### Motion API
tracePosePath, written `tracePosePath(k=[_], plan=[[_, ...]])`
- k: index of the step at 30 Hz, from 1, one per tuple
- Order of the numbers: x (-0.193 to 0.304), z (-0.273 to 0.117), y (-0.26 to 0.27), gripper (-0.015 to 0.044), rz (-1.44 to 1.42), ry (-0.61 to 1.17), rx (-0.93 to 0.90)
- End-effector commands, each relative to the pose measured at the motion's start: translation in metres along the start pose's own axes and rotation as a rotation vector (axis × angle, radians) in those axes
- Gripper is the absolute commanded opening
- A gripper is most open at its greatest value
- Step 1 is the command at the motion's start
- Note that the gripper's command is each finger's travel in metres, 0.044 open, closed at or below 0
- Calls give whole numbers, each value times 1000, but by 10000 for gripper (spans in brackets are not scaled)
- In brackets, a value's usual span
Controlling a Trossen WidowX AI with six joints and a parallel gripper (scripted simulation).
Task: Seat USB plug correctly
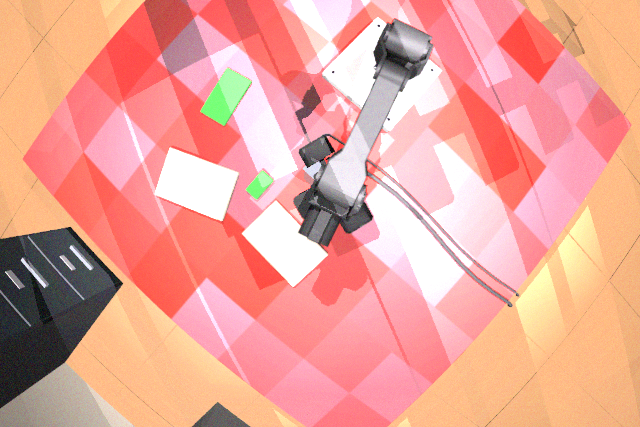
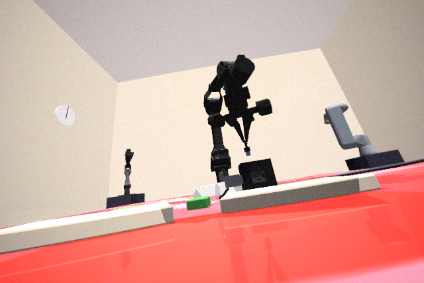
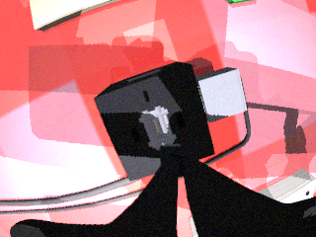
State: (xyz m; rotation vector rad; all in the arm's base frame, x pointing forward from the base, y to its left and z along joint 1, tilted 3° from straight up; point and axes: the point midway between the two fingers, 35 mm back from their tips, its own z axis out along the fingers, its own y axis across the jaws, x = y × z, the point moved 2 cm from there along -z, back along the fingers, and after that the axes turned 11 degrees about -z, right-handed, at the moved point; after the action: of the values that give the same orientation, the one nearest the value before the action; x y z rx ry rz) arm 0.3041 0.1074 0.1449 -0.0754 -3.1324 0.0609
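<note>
The black power cube [image 2: 244, 172] [image 3: 199, 123] stands on the table, with a socket [image 3: 157, 127] in its top face in the wrist view. My gripper [image 2: 246, 143] [image 3: 178, 165] is shut on the small USB plug [image 2: 247, 152], whose pale end points down below the fingertips. In the exterior view a gap shows between the plug and the cube, so the plug is out of the socket. In the wrist view the fingertips overlap the cube's near edge, beside the socket, and the cube looks turned relative to the fingers. The plug's way round cannot be told. The arm hides the fingertips in the top view.
A pale block [image 2: 233, 180] [image 3: 223, 95] with a dark cable sits against the cube's side. White slabs [image 1: 196, 184] [image 1: 284, 244], a small green block [image 1: 259, 184] [image 2: 198, 203] and a larger green one [image 1: 226, 96] lie nearby. Two cables [image 1: 439, 236] run to the table edge.
</note>
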Motion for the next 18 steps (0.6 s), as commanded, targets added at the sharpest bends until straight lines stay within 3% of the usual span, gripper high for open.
tracePosePath(k=[1, 18], plan=[[0, 0, 0, 0, -86, 1, 0], [0, 0, 0, 0, -531, 1, 0]])
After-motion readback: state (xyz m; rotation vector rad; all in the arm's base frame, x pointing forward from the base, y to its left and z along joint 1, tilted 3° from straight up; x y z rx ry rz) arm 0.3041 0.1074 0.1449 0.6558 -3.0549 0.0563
